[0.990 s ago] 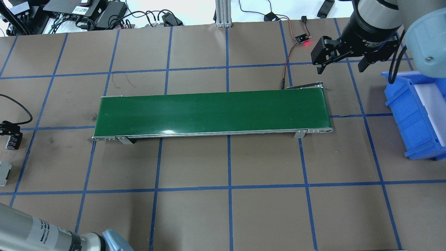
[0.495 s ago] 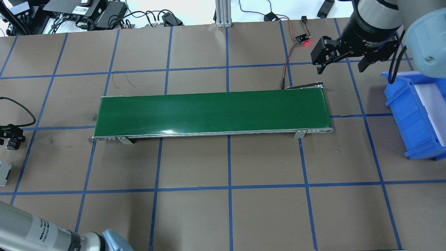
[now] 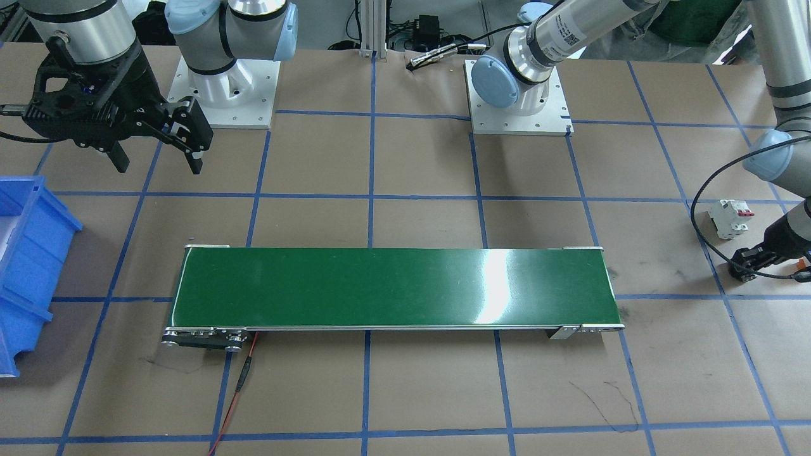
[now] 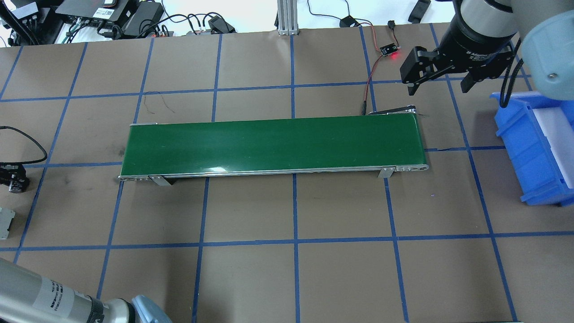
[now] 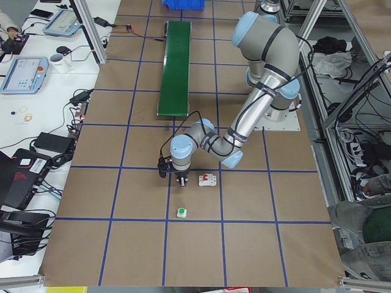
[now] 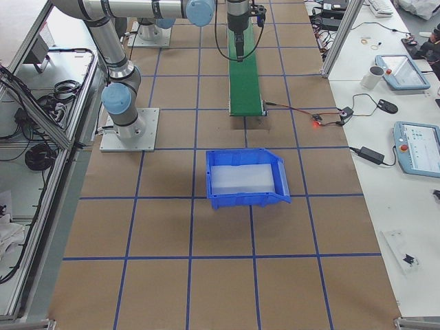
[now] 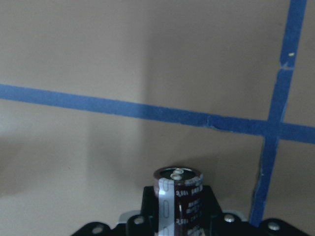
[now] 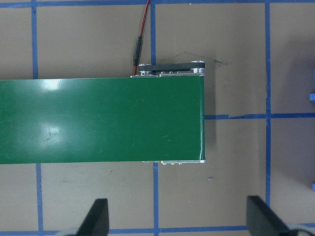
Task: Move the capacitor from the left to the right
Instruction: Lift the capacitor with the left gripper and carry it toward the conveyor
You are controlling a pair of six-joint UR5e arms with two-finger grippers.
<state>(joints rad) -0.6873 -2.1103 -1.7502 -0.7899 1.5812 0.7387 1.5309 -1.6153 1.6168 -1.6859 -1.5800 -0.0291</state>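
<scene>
The capacitor [image 7: 179, 201], a stubby black cylinder with a silvery end and a pale stripe, sits between the fingers of my left gripper [image 4: 11, 176] in the left wrist view. That gripper is closing on it, low over the brown table at the far left. It also shows in the front-facing view [image 3: 742, 265] and the exterior left view [image 5: 178, 177]. My right gripper [image 4: 438, 85] is open and empty. It hangs above the table behind the right end of the green conveyor belt [image 4: 273, 146]. Its spread fingers [image 8: 96, 216] frame the belt's end in the right wrist view.
A blue bin [image 4: 533, 148] with a white liner stands at the right edge. A white circuit breaker with red switches [image 3: 730, 217] lies near the left gripper. A small green-topped part [image 5: 181, 212] lies beyond it. A sensor board with a red light [image 4: 389, 49] and wires lies behind the belt.
My left gripper has shifted a little toward the near side at the table's left edge, and less of the capacitor now shows under it. The right arm has barely moved.
</scene>
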